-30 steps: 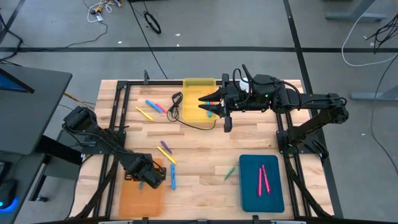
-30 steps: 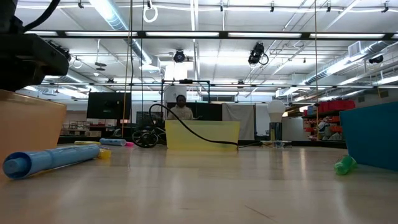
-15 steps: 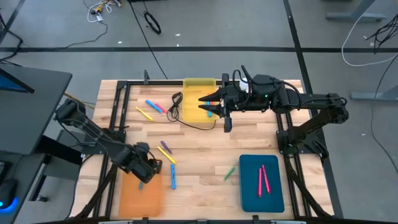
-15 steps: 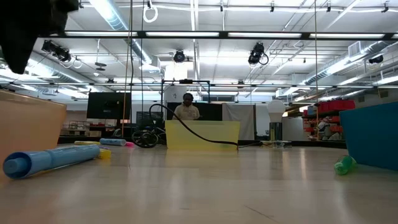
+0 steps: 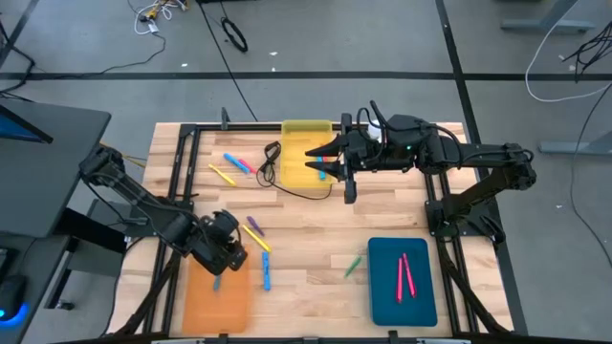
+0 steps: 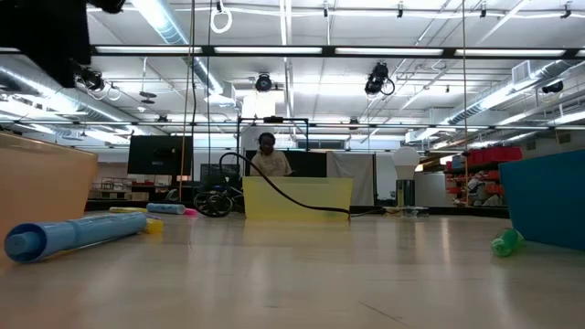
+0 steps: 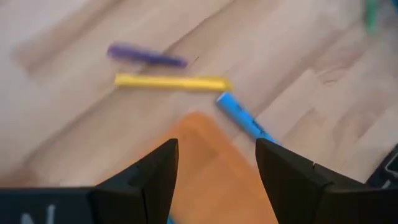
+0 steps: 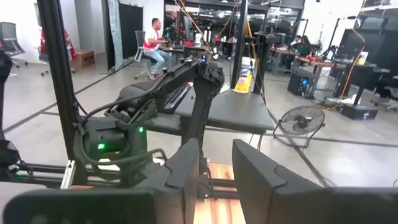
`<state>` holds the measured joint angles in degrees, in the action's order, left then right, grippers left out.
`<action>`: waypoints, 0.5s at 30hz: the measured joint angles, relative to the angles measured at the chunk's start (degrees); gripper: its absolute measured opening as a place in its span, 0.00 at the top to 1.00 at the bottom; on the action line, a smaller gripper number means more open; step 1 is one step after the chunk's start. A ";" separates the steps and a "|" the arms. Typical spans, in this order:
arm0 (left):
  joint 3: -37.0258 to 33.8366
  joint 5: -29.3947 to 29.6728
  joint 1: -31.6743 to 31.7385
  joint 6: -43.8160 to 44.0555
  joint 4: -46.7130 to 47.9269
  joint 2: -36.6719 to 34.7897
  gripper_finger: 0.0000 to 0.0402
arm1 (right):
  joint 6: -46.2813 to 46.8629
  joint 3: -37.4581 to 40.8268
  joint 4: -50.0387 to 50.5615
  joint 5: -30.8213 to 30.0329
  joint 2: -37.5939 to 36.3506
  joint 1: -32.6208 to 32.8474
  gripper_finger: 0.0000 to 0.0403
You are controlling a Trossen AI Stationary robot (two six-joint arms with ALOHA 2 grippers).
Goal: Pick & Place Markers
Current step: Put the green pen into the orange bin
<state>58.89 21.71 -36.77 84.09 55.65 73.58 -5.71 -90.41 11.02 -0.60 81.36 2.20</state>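
My left gripper (image 5: 226,252) (image 7: 216,149) hangs open above the far edge of the orange tray (image 5: 215,301) (image 7: 211,180), pointing steeply down, with nothing between its fingers. A small blue marker (image 5: 217,283) lies in that tray. Just beyond the tray, a purple marker (image 7: 146,57), a yellow marker (image 7: 171,81) and a blue marker (image 7: 245,119) lie on the wood. A green marker (image 5: 354,265) lies near the teal tray (image 5: 381,287), which holds two pink markers (image 5: 404,275). My right gripper (image 5: 320,159) waits level over the yellow tray (image 5: 298,134), open and with nothing in it.
More markers (image 5: 231,167), blue, yellow and pink, lie at the far left of the table. A black cable (image 5: 292,189) loops across the front of the yellow tray. Bare wood lies between the orange and teal trays. A person sits beyond the far edge (image 6: 266,160).
My left gripper has risen from just over the orange tray and drawn a little toward the table's far edge, rolling at the wrist as it went. The small blue marker stays lying in the tray. My right arm has kept still.
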 joint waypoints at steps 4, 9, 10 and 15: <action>0.00 5.85 0.09 -8.83 -3.24 -0.33 0.45 | 4.03 0.00 0.93 -0.02 0.00 -0.02 0.75; 0.00 13.80 1.46 -18.63 -9.05 -1.99 0.45 | 7.36 0.00 4.86 -0.23 0.00 0.01 0.74; 0.00 14.48 1.90 -20.64 -10.18 -2.46 0.45 | 7.75 0.00 6.12 -0.53 0.00 0.11 0.73; 0.00 15.50 4.36 -30.60 -16.37 -4.71 0.45 | 8.50 0.00 13.84 -0.70 0.00 0.77 0.63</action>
<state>58.89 37.21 -32.42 53.49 39.29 68.87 2.78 -90.41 24.86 -1.30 81.36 2.97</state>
